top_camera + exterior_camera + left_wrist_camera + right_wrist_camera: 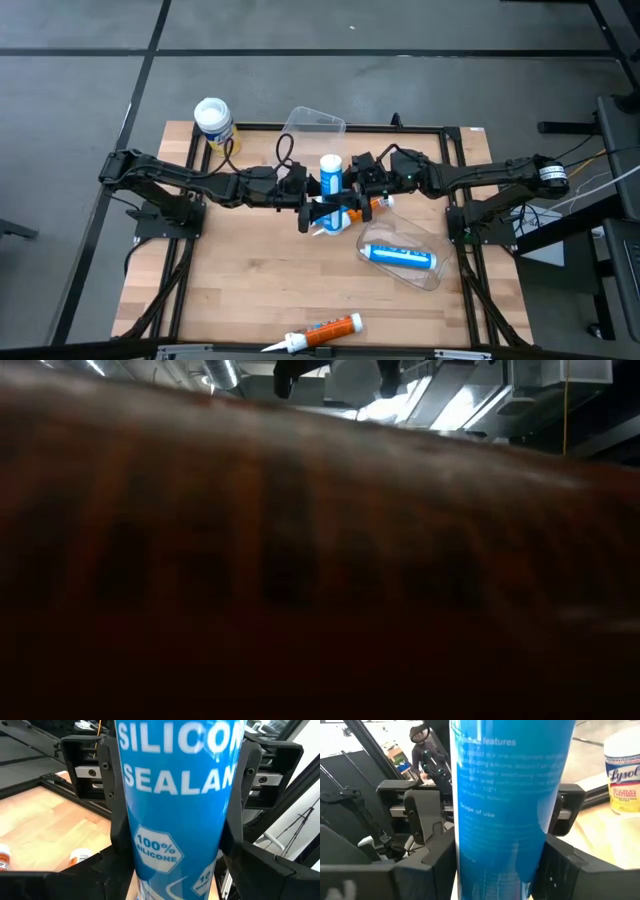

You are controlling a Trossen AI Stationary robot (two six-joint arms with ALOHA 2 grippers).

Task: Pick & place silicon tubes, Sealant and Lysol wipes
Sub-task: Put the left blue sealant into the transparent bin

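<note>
A blue silicone sealant tube (331, 178) stands upright over the middle of the wooden table (230, 290). My left gripper (312, 200) comes at it from the left and my right gripper (352, 196) from the right, and only the right one is shut on it. The Lysol wipes (213, 120), a yellow canister with a white lid, stand on their base at the far left and also show in the right wrist view (622, 775). An orange tube (322, 332) lies on its side at the near edge. A second blue tube (398, 257) lies in a clear tray. My left gripper has the tube's round body (137, 845) between its two open fingers, level, from the table's left, fingers across the tube. The tube stands upright; I cannot tell whether its lower end is on the table. My right gripper pinches the same body (470, 855) between its two fingers, level, from the table's right, fingers across the upright tube, opposite my left gripper.
An empty clear tray (313, 124) sits at the far middle, and another clear tray (432, 268) right of centre holds the second blue tube. A small orange tube (380, 203) lies under my right gripper. A blurred orange surface (320, 560) right at the lens fills the low view.
</note>
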